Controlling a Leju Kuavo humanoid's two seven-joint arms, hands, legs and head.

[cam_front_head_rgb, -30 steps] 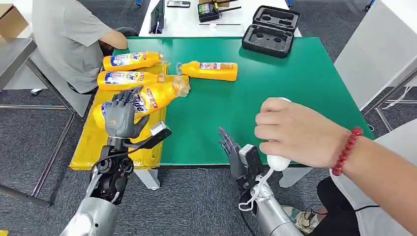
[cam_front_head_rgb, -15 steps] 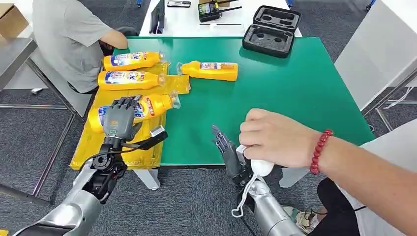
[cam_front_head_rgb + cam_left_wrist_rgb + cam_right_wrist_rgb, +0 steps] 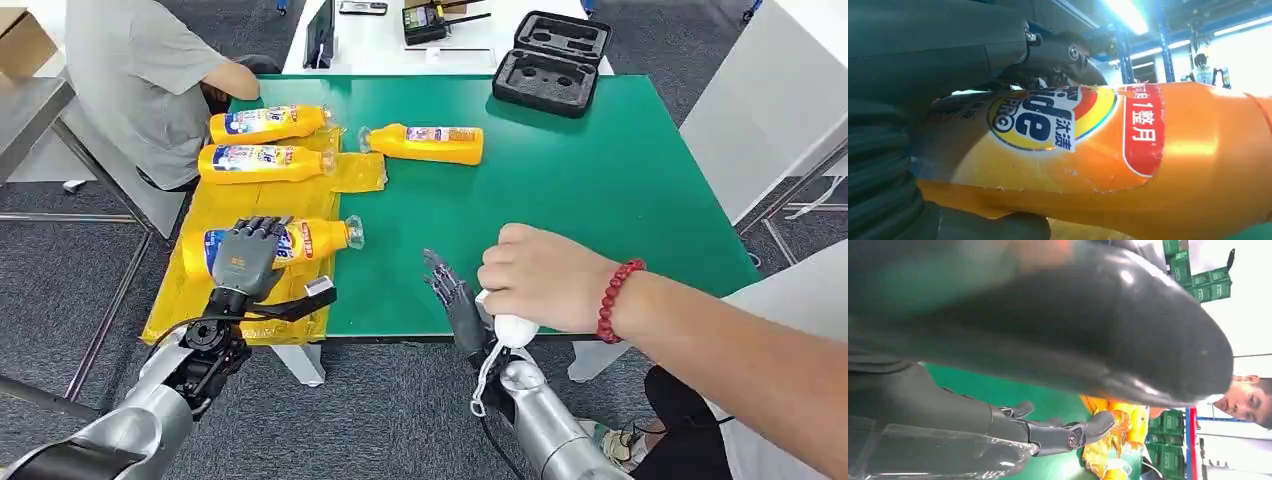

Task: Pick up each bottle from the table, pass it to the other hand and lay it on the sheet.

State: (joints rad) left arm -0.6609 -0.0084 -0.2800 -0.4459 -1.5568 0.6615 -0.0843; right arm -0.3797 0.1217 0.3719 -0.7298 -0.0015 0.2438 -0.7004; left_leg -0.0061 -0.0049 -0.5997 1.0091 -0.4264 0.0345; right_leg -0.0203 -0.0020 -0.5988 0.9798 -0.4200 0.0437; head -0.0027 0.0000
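Left robot hand wraps the bottle held above the yellow sheet at the green bench edge. Releasing well probably means spreading the fingers slowly so it cannot roll. Right robot hand is spread, empty. The left wrist view shows the fingers pressing the label; the head view shows three other bottles.

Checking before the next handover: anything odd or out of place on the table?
Yes. A person's hand holding a white device sits over the right hand, in the way of a handover. One bottle lies on the bare green table, off the yellow sheet. The left hand grips a third bottle above the sheet.
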